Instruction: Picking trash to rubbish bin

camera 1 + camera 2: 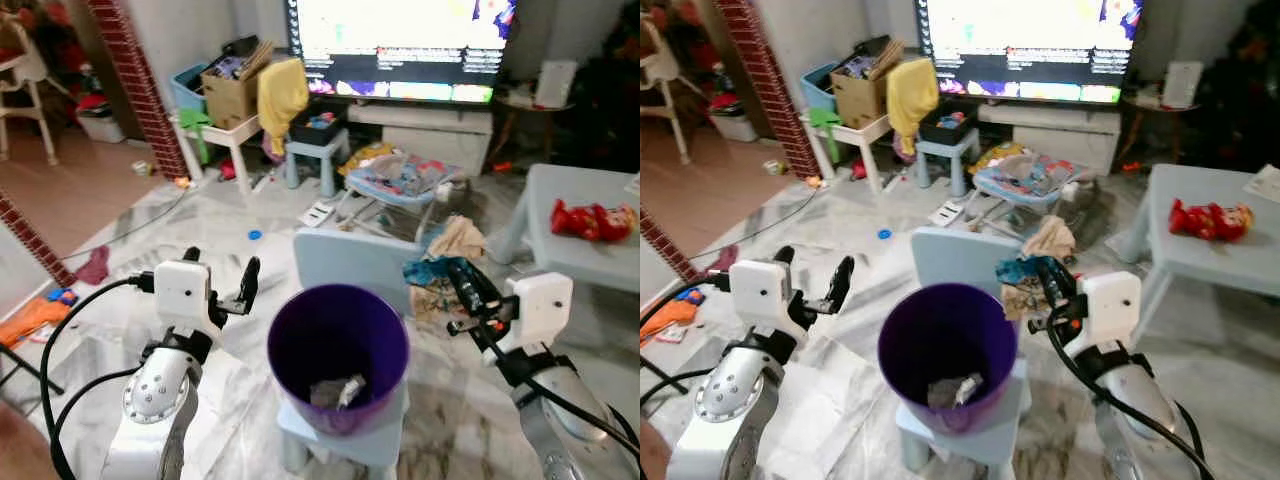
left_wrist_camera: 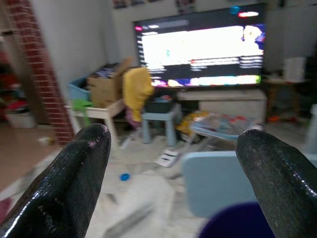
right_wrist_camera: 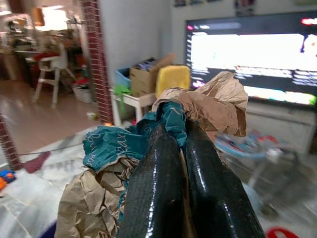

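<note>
Two grippers flank the purple bin (image 1: pixel 338 352), which stands on a small blue chair (image 1: pixel 345 268) with some scraps already at its bottom. The left gripper (image 1: pixel 222 283) hovers beside the rim, jaws wide and empty. The right gripper (image 1: pixel 1048 288) has its jaws clamped on crumpled brown and teal paper (image 3: pixel 148 131), held just beside the rim. This looks like the carry-to-bin step; next, the wad needs moving over the opening before release. Beyond lie floor clutter and a lit television (image 1: pixel 400 45).
</note>
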### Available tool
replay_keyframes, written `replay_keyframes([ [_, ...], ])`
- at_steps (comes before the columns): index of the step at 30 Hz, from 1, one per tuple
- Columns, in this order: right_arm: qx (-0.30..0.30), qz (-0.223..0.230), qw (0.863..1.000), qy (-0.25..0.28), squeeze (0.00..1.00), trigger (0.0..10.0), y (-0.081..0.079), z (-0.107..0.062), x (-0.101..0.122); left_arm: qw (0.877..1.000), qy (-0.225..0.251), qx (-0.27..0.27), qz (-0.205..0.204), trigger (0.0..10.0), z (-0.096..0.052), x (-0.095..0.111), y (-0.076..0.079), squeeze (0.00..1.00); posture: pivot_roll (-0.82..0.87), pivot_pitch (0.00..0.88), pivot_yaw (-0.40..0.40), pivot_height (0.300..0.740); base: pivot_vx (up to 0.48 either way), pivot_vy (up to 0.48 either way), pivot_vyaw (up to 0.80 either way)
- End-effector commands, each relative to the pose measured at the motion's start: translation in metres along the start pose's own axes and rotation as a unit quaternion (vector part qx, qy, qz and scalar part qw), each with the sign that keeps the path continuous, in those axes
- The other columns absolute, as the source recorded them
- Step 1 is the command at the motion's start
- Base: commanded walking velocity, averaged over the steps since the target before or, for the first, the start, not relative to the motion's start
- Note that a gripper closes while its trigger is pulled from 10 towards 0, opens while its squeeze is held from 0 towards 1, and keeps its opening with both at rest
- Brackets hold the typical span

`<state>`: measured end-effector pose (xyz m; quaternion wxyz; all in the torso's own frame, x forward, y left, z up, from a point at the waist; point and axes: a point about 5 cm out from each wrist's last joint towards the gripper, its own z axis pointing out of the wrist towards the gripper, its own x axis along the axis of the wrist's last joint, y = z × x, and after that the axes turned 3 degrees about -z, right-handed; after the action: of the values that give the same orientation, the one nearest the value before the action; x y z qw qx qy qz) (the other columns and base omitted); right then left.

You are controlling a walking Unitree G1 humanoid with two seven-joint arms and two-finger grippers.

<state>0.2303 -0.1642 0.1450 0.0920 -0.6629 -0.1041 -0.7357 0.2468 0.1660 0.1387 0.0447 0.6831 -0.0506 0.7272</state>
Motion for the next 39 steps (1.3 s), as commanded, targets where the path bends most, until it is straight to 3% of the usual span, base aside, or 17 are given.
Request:
replay_keyframes([
  [1, 0.011, 0.005, 1.000, 0.007, 0.00, 0.0, -0.007, 0.004, 0.002, 1.000, -0.006, 0.014, 0.009, 10.0, -0.001, -0.001, -0.009, 0.00, -0.01, 0.000, 0.041, 0.740, 0.382, 0.000, 0.00],
  [10, 0.012, 0.005, 1.000, 0.008, 0.00, 0.0, -0.007, 0.004, 0.002, 1.000, -0.020, 0.013, 0.002, 10.0, -0.003, -0.008, -0.006, 0.00, -0.01, 0.000, 0.040, 0.740, 0.085, 0.000, 0.00],
  [16, 0.016, 0.005, 1.000, 0.011, 0.00, 0.0, -0.008, 0.011, 0.002, 0.999, -0.046, 0.013, 0.014, 10.0, -0.008, -0.024, -0.010, 0.00, 0.00, 0.000, 0.037, 0.740, 0.000, 0.000, 0.00],
  [25, 0.016, -0.006, 1.000, 0.024, 0.00, 0.0, -0.002, 0.030, 0.004, 0.997, -0.072, 0.009, 0.020, 10.0, -0.020, -0.040, -0.010, 0.00, 0.02, 0.000, 0.036, 0.740, 0.000, 0.000, 0.00],
  [29, 0.039, -0.022, 0.999, 0.022, 0.00, 0.0, -0.007, 0.046, 0.001, 0.996, -0.085, 0.005, 0.022, 10.0, -0.025, -0.049, -0.010, 0.00, 0.03, 0.000, 0.034, 0.740, 0.000, 0.000, 0.00],
  [32, 0.075, -0.027, 0.997, 0.008, 0.00, 0.0, -0.021, 0.073, -0.010, 0.994, -0.104, -0.004, 0.021, 10.0, -0.036, -0.058, -0.010, 0.00, 0.04, 0.000, 0.030, 0.740, 0.000, 0.000, 0.00],
  [34, 0.081, -0.027, 0.996, 0.004, 0.00, 0.0, -0.024, 0.078, -0.013, 0.994, -0.105, -0.006, 0.022, 10.0, -0.038, -0.059, -0.010, 0.00, 0.05, 0.000, 0.029, 0.740, 0.000, 0.000, 0.00],
  [36, 0.113, -0.047, 0.992, -0.042, 0.00, 0.0, -0.035, 0.090, -0.035, 0.994, -0.110, -0.004, 0.025, 10.0, -0.043, -0.061, -0.011, 0.00, 0.07, 0.000, 0.022, 0.740, 0.000, 0.000, 0.00],
  [37, 0.113, -0.047, 0.992, -0.042, 0.00, 0.0, -0.035, 0.090, -0.035, 0.994, -0.110, -0.004, 0.025, 10.0, -0.043, -0.061, -0.011, 0.00, 0.07, 0.000, 0.022, 0.740, 0.000, 0.000, 0.00],
  [39, 0.143, -0.090, 0.981, -0.096, 0.00, 0.0, -0.041, 0.095, -0.058, 0.994, -0.109, -0.001, 0.026, 10.0, -0.043, -0.060, -0.013, 0.00, 0.10, 0.000, 0.012, 0.740, 0.000, 0.000, 0.00],
])
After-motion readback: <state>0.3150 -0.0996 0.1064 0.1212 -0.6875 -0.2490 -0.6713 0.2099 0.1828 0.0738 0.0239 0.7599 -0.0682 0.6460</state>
